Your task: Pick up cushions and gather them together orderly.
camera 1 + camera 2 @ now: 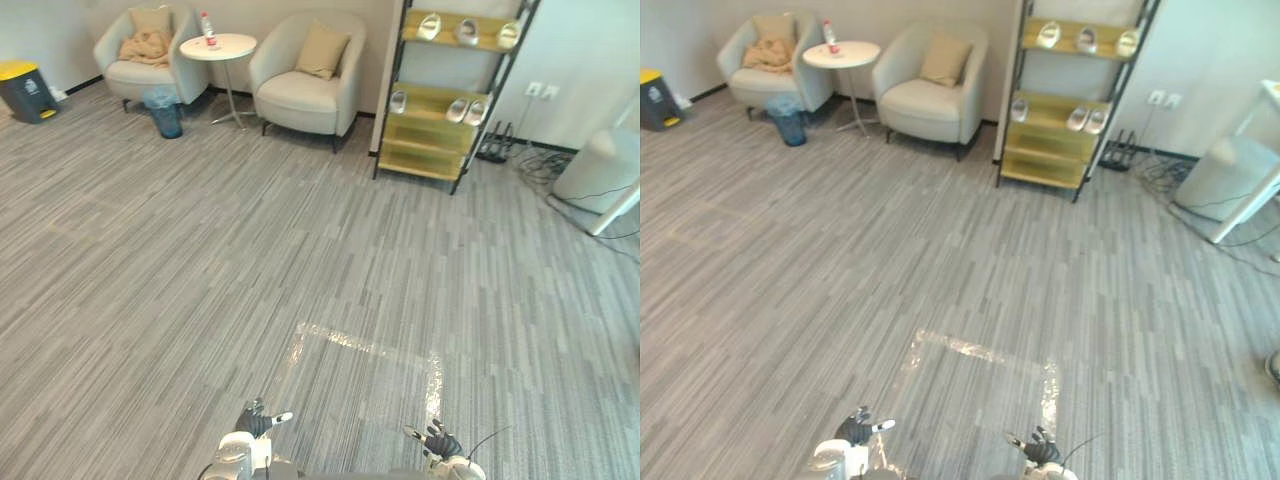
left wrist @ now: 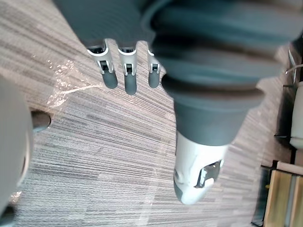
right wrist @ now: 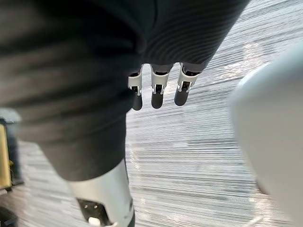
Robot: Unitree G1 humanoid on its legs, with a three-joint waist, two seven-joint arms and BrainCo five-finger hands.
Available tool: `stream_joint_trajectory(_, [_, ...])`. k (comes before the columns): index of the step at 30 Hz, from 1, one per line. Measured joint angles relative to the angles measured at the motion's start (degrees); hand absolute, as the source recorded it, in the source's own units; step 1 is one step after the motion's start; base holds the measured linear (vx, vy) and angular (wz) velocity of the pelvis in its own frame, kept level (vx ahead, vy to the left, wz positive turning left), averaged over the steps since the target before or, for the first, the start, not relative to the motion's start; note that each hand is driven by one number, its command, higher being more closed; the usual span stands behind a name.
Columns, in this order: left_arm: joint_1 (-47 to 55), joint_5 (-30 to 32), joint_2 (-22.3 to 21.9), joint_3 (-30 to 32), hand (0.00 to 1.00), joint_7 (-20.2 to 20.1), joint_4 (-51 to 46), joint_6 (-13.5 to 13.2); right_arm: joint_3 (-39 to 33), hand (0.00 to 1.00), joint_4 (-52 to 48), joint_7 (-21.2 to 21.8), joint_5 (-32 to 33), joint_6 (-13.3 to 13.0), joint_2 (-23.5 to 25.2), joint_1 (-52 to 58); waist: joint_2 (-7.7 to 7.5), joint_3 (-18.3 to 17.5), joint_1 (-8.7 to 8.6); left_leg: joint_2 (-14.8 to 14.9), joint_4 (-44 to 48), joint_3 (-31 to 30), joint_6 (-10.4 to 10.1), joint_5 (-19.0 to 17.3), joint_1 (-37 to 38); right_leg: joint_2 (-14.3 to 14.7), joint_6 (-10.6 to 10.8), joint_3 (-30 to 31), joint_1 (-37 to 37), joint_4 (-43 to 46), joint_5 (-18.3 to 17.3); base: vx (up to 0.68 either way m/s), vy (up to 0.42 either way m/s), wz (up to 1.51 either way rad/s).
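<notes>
Grey carpeted floor and its furniture
The floor bore a taped square, blue bin, left armchair with upright cushion and crumpled cloth, right armchair with tan cushion, round surface with bottle, and shelf with pale shoes.

The two eye views sit high on the robot's head and look down and forward across the grey carpet to the far side of the room. They are side by side, so both share the cream armchair, the shelf rack and the shiny tape square. Each wrist view sits very close behind its own hand, the left hand and the right hand, and looks down along it at the carpet.
</notes>
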Motion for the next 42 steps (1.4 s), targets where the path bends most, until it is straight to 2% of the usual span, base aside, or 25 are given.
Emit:
stream_joint_trajectory(3, [0.2, 0.0, 0.1, 0.0, 0.0, 0.0, 0.0, 0.1, 0.0, 0.0, 0.0, 0.2, -0.3, 0.0, -0.5, 0.0, 0.29, 0.2, -0.37, 0.7, -0.3, -0.1, -0.7, -0.4, 0.7, 2.1, -1.1, -1.4, -2.0, -10.0, 0.6, 0.17, -0.065, 0.02])
stream_joint_trajectory(4, [0.4, 0.0, 0.3, 0.0, 0.0, 0.0, 0.0, 0.5, 0.2, 0.0, 0.0, 0.3, -0.3, 0.0, -0.5, 0.0, 0.22, 0.1, -0.67, 0.9, -0.2, -0.3, -0.9, -0.5, 0.7, 3.4, -1.8, -1.2, -2.5, -16.2, 4.0, 0.16, -0.114, 0.08])
stream_joint_trajectory(5, [0.4, 0.1, 0.6, -0.1, 0.0, 0.0, 0.1, 0.8, 0.2, 0.0, 0.0, 0.3, -0.2, 0.0, -0.5, 0.3, -0.31, 0.0, -0.83, 0.4, 0.1, -1.0, -1.9, -1.1, 0.9, 4.2, -2.9, 0.0, -2.8, -21.1, 11.1, 0.2, -0.156, 0.22])
stream_joint_trajectory(10, [1.2, 0.1, -1.5, 0.6, 0.0, -0.1, 1.8, 0.9, -0.5, 0.0, 1.2, 0.4, -0.1, -0.2, -2.7, 0.0, 3.17, -1.1, -1.47, 3.5, 1.8, -4.4, -4.4, -2.6, 1.3, 7.7, -4.2, -0.1, 0.0, -23.4, 10.7, 0.18, -0.154, 0.03])
stream_joint_trajectory(11, [1.5, 0.1, -1.4, 0.8, 0.0, -0.2, 1.6, 0.9, -0.5, 0.0, 1.3, 0.4, -0.2, -0.2, -2.6, -0.1, 3.38, -0.8, -1.39, 4.6, 8.2, -4.9, -6.1, -4.0, 0.0, 8.4, -4.7, -0.6, 2.2, -24.9, 9.7, 0.08, -0.137, 0.07])
stream_joint_trajectory(12, [1.5, 0.1, -1.4, 1.3, 0.0, -0.3, 1.4, 0.9, -0.4, 0.0, 1.4, 0.4, -0.2, -0.2, -2.5, 0.1, 2.91, -0.6, -1.16, 5.0, 11.8, -5.0, -6.7, -4.4, -1.3, 8.6, -4.7, -0.8, 3.1, -25.4, 9.2, 0.05, -0.147, 0.12])
stream_joint_trajectory(13, [1.7, 0.1, -1.3, 3.1, 0.0, -0.2, 0.4, 0.8, -0.1, 0.0, 1.4, 0.4, -0.2, -0.1, -2.0, 0.2, 2.26, -0.6, -0.74, 6.2, 21.8, -5.5, -7.0, -4.6, -5.4, 9.1, -5.1, -0.9, 4.7, -26.3, 8.5, 0.02, -0.12, 0.07])
stream_joint_trajectory(14, [1.8, 0.1, -1.3, 3.5, 0.0, -0.2, 0.0, 0.8, 0.0, 0.0, 1.3, 0.4, -0.2, -0.1, -1.9, 0.2, 2.35, -0.5, -0.58, 6.8, 25.0, -5.8, -7.0, -4.5, -6.9, 9.5, -5.2, -0.9, 5.0, -26.4, 8.4, 0.07, -0.141, 0.03])
stream_joint_trajectory(15, [2.1, 0.1, -2.1, 4.5, 0.0, -0.2, -1.4, 0.7, 0.0, 0.0, 1.0, 0.4, -0.1, -0.2, -2.1, 0.2, 3.7, -0.4, -0.03, 9.1, 35.4, -6.4, -7.2, -3.4, -11.9, 11.4, -5.5, -0.9, 6.5, -27.6, 8.2, 0.13, -0.092, -0.06])
stream_joint_trajectory(17, [2.0, 0.1, -2.2, 4.5, 0.0, -0.3, -1.9, 0.7, 0.0, 0.0, 1.1, 0.3, 0.2, -0.1, -2.4, 0.3, 4.02, -0.4, 0.55, 10.7, 41.0, -6.1, -6.2, -2.0, -14.5, 12.0, -5.9, -0.6, 8.1, -28.8, 8.2, 0.17, -0.046, -0.02])
stream_joint_trajectory(19, [1.9, 0.0, -1.7, 4.6, 0.0, -0.2, -2.0, 0.7, -0.4, 0.0, 1.2, 0.1, 0.3, 0.1, -2.1, 0.2, 3.63, -0.3, 0.58, 9.4, 36.8, -4.6, -4.9, -7.5, -16.1, 10.6, -6.7, 0.2, 9.4, -30.1, 8.4, 0.17, 0.028, 0.01])
stream_joint_trajectory(20, [1.8, 0.0, -1.6, 4.6, 0.0, -0.2, -2.0, 0.7, -0.5, 0.0, 1.2, 0.1, 0.3, 0.1, -2.1, 0.2, 3.45, -0.3, 0.59, 8.6, 34.6, -4.6, -4.9, -8.0, -16.2, 10.0, -6.6, 0.2, 9.5, -30.0, 8.3, 0.19, 0.122, -0.09])
stream_joint_trajectory(21, [1.7, 0.0, -1.5, 4.5, 0.0, -0.1, -2.3, 0.7, -0.5, 0.0, 1.2, 0.1, 0.3, 0.4, -1.9, 0.0, 2.86, 0.1, 0.67, 5.5, 25.0, -4.9, -4.7, -7.7, -16.3, 8.1, -5.5, 0.6, 9.7, -29.7, 7.7, 0.21, 0.165, -0.15])
stream_joint_trajectory(22, [1.7, 0.0, -1.4, 4.5, 0.0, 0.0, -2.3, 0.7, -0.6, 0.0, 1.2, 0.1, 0.3, 0.4, -1.9, 0.0, 2.83, 0.1, 0.78, 3.2, 15.8, -6.8, -5.3, -4.9, -16.3, 7.0, -4.4, 1.3, 9.7, -29.2, 6.9, 0.17, 0.144, -0.19])
stream_joint_trajectory(23, [1.8, 0.0, -1.5, 4.4, 0.0, 0.0, -2.3, 0.7, -0.6, 0.0, 1.2, 0.1, 0.3, 0.4, -2.2, 0.0, 3.07, 0.0, 0.82, 2.6, 12.4, -8.1, -5.9, -3.2, -16.0, 7.0, -3.9, 1.6, 9.7, -29.0, 6.7, 0.16, 0.16, -0.45])
stream_joint_trajectory(24, [2.0, -0.1, -1.8, 4.3, 0.0, 0.0, -2.2, 0.6, -0.2, 0.0, 1.4, 0.0, 0.2, 0.5, -2.4, 0.3, 2.97, -0.4, 1.48, 1.2, 9.5, -9.1, -4.3, 2.8, -14.3, 6.8, -2.3, 3.7, 10.0, -29.1, 6.2, 0.2, 0.147, -0.39])
stream_joint_trajectory(26, [1.8, 0.1, -1.0, 3.8, 0.0, -0.2, -1.4, 0.8, -0.2, 0.0, 1.3, 0.1, 0.2, 0.5, -1.8, 0.2, 2.14, -0.7, 1.16, -0.1, 10.6, -8.2, -3.1, 0.8, -14.1, 5.5, -1.2, 4.9, 11.3, -29.0, 5.6, 0.31, 0.189, -0.33])
stream_joint_trajectory(27, [1.7, 0.0, -0.5, 4.0, 0.0, -0.1, -1.2, 0.7, -0.3, 0.0, 1.4, 0.1, 0.2, 0.5, -1.4, 0.4, 0.81, -1.0, 1.22, -0.8, 10.6, -6.2, -2.1, 0.1, -12.7, 4.3, -0.8, 6.4, 11.5, -28.5, 5.0, 0.36, 0.21, -0.31])
stream_joint_trajectory(29, [1.7, 0.0, 0.0, 3.8, 0.0, -0.2, -0.6, 0.8, -0.3, 0.0, 1.4, 0.2, -0.2, 0.5, -0.9, 0.5, 0.28, -1.2, 1.11, -1.8, 9.9, -5.7, -1.1, -0.9, -11.3, 3.2, -0.6, 7.2, 11.3, -26.4, 4.3, 0.3, 0.176, -0.25])
stream_joint_trajectory(31, [1.5, 0.0, -0.1, 3.9, 0.0, -0.2, -0.1, 0.9, -0.5, 0.0, 1.4, 0.3, -0.3, 0.5, -1.0, 0.6, 0.66, -1.0, 1.33, -2.2, 7.3, -4.1, -0.6, -1.1, -7.7, 2.3, 0.4, 8.4, 8.9, -18.9, 3.7, 0.24, 0.131, -0.36])
stream_joint_trajectory(32, [1.7, 0.0, -0.3, 3.7, 0.0, -0.3, 0.1, 0.9, -0.5, 0.0, 1.4, 0.4, -0.3, 0.5, -1.1, 0.2, 1.27, -0.7, 1.46, -2.4, 5.1, -3.2, -0.3, -1.2, -3.9, 1.6, 1.1, 9.1, 5.2, -7.6, 3.3, 0.18, 0.095, -0.32])
stream_joint_trajectory(35, [1.9, 0.0, 0.3, 1.6, 0.0, -0.2, 0.5, 0.9, -0.7, 0.0, 1.2, 0.5, -0.4, 0.5, -0.9, 0.4, 0.93, -0.9, 0.39, -2.8, 3.0, -3.8, 0.8, -1.7, 0.5, -0.2, 0.7, 6.2, 0.9, 3.7, 0.3, 0.19, 0.006, 0.08])
stream_joint_trajectory(37, [1.7, 0.0, 0.3, 1.5, 0.0, -0.2, 0.5, 0.9, -0.9, 0.0, 1.2, 0.5, -0.4, 0.5, -1.0, 0.5, 0.79, -1.0, 0.22, -2.8, 2.5, -5.4, 0.8, -1.7, 0.6, 0.0, 0.4, 4.2, -0.3, -0.4, -0.1, 0.13, -0.108, 0.4])
stream_joint_trajectory(39, [1.4, -0.1, 0.5, 1.2, 0.0, -0.1, 0.4, 0.9, -1.6, 0.0, 1.2, 0.5, -0.3, 0.5, -0.9, 0.6, -0.09, -1.1, 0.23, -3.6, 2.8, -7.3, 0.7, -1.8, 0.4, 0.5, -0.7, 4.1, -0.6, -8.2, 2.1, 0.15, -0.141, 0.47])
stream_joint_trajectory(42, [1.5, 0.0, -0.7, 1.0, 0.0, 0.0, 1.0, 1.0, -3.5, 0.0, 1.3, 0.5, -0.3, 0.6, -1.6, 1.5, 1.3, -2.0, 0.05, -3.2, 2.6, -10.5, 0.5, -1.9, -0.1, 1.7, -0.1, 3.7, 2.8, -14.3, 2.0, 0.11, -0.122, 0.24])
